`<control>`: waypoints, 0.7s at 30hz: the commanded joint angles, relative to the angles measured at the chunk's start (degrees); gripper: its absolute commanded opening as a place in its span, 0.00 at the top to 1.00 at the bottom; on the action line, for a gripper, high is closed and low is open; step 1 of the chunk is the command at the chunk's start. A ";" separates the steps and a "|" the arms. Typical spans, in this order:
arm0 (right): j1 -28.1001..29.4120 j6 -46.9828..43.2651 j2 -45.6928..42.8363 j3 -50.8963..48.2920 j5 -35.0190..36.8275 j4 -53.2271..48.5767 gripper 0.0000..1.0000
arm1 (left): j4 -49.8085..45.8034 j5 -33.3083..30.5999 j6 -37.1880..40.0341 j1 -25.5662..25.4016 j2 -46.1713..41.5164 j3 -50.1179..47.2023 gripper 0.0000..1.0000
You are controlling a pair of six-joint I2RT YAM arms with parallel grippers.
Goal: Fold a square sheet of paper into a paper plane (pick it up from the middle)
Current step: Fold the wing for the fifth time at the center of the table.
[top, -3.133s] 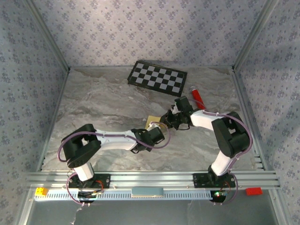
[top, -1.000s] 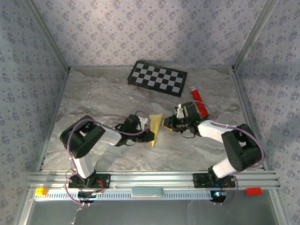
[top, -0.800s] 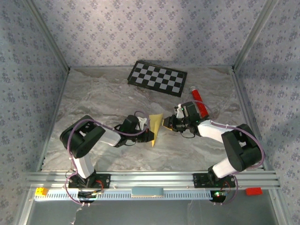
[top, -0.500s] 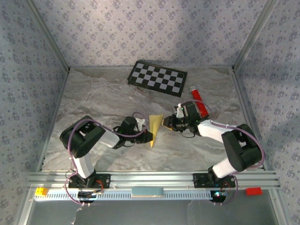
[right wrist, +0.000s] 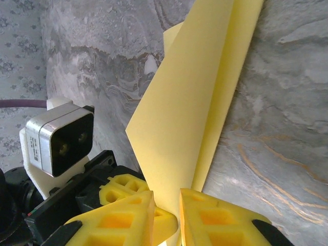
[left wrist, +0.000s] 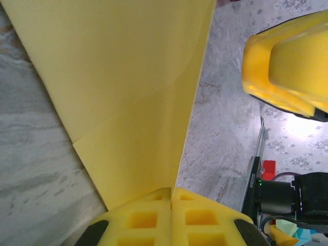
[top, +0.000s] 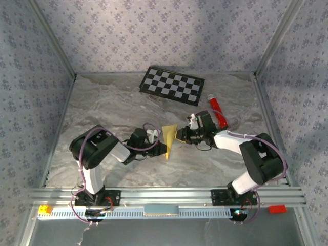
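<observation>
The square sheet of paper (top: 169, 138), pale yellow and folded into a narrow pointed shape, stands on edge in the middle of the marble table between the two arms. My left gripper (top: 162, 149) is shut on its lower end. In the left wrist view the pads (left wrist: 154, 220) meet on the paper (left wrist: 128, 97). My right gripper (top: 180, 135) reaches in from the right. Its jaws (right wrist: 166, 202) straddle the paper's (right wrist: 200, 102) edge with a visible gap, so it is open. The left gripper's fingers (right wrist: 123, 187) show just behind.
A black-and-white checkerboard panel (top: 172, 84) lies at the back of the table. A red tube (top: 216, 109) lies just behind the right arm's wrist. Patterned walls and metal posts enclose the table, with the arm rail at the near edge.
The right gripper's jaws have widened slightly around the paper's edge. The left wrist has drawn back a little to the left, still holding the paper, which stands slightly more upright.
</observation>
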 commanded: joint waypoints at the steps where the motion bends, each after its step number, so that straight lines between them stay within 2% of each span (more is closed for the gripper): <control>1: 0.98 -2.10 1.80 3.04 -2.20 0.48 0.80 | 0.98 0.64 -0.63 0.59 1.20 -0.81 1.00; 11: 2.02 -2.73 7.76 7.44 -4.23 0.63 0.91 | -1.20 0.91 -2.04 1.29 1.49 -0.95 1.00; 21: 1.76 -2.49 11.76 9.02 -4.87 1.61 0.92 | -1.49 0.84 -4.01 1.76 2.12 -1.73 1.00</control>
